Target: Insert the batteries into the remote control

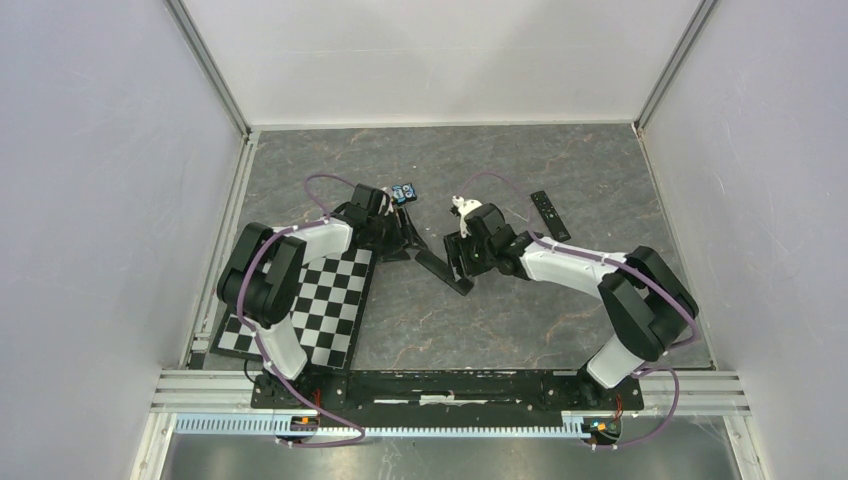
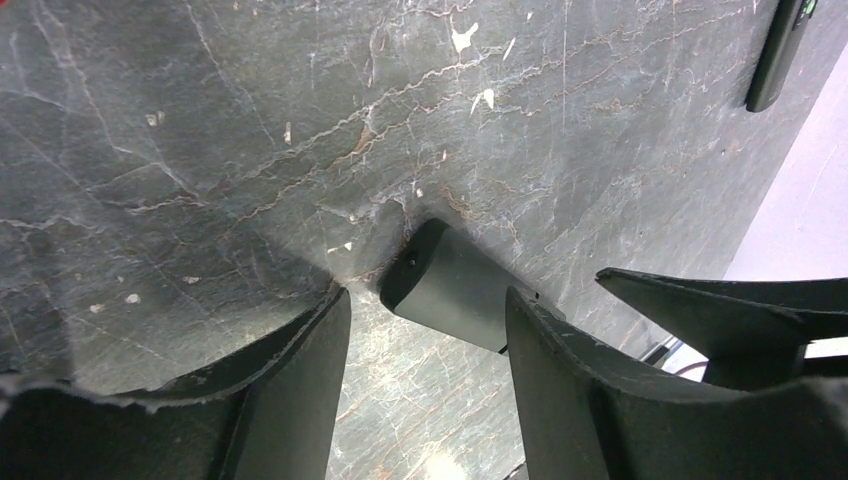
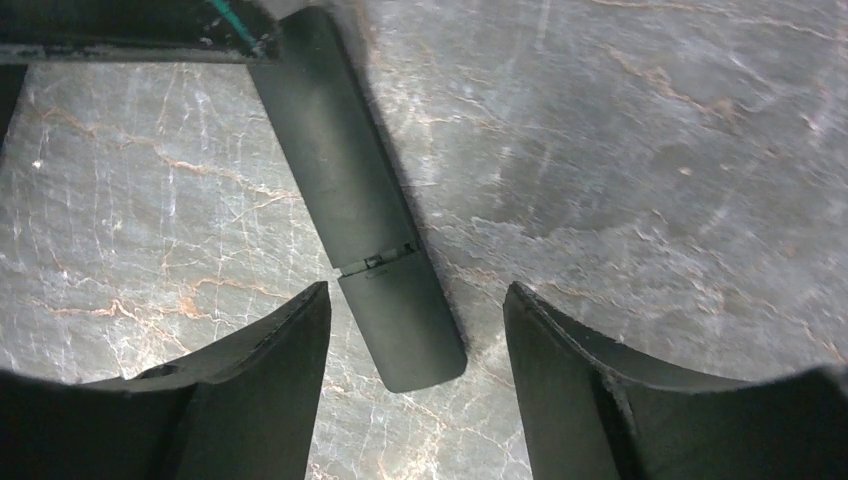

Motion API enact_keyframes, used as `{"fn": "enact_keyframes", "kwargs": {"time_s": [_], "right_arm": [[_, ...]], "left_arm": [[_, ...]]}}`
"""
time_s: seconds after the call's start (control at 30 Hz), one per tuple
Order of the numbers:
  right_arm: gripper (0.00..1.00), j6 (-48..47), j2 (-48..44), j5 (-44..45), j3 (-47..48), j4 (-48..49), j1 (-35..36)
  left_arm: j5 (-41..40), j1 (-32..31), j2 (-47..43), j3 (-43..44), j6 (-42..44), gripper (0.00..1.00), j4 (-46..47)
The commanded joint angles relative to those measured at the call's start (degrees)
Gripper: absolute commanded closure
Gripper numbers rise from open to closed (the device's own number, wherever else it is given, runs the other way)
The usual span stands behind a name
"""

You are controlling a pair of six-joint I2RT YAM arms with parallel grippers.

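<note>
A black remote control [image 1: 441, 270] lies back side up on the dark stone table between my two grippers. In the right wrist view its battery cover seam shows, and the rounded end of the remote [image 3: 405, 330] sits between the fingers of my right gripper [image 3: 415, 292], which is open with a gap on both sides. My left gripper [image 2: 428, 300] is open around the other end of the remote [image 2: 450, 285], which lies close to its right finger [image 2: 560, 380]. From above, the left gripper [image 1: 408, 250] and the right gripper [image 1: 460, 272] face each other. No batteries show in any view.
A second black remote [image 1: 550, 214] lies behind the right arm and shows as a black remote [image 2: 783, 55] in the left wrist view. A blue-and-black gadget [image 1: 405, 192] sits behind the left gripper. A checkerboard [image 1: 320, 310] lies near the left arm's base. Walls enclose the table.
</note>
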Motion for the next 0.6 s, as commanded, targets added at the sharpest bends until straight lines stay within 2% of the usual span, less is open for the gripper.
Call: {"fn": "enact_keyframes", "kwargs": {"time_s": [0.0,0.13,0.33,0.57], "right_arm": [[0.30,7.6,-4.0,4.8,1.5,-3.5,-1.3],[0.31,15.2,-6.7,7.9,-3.2,-5.0,-1.8],[0.41,21.4,-11.6,9.2,-9.6,-4.7,-1.9],[0.53,25.0,-10.2,2.2,-12.2,-1.5,-2.1]], "left_arm": [[-4.2,-0.3,-1.6,1.0,3.8,0.33,-1.2],[-4.4,-0.3,-2.0,1.1,4.5,0.34,0.6],[-3.1,-0.5,-0.6,0.8,5.0,0.41,5.2],[-2.4,-1.6,0.7,0.7,4.6,0.46,8.0]]}}
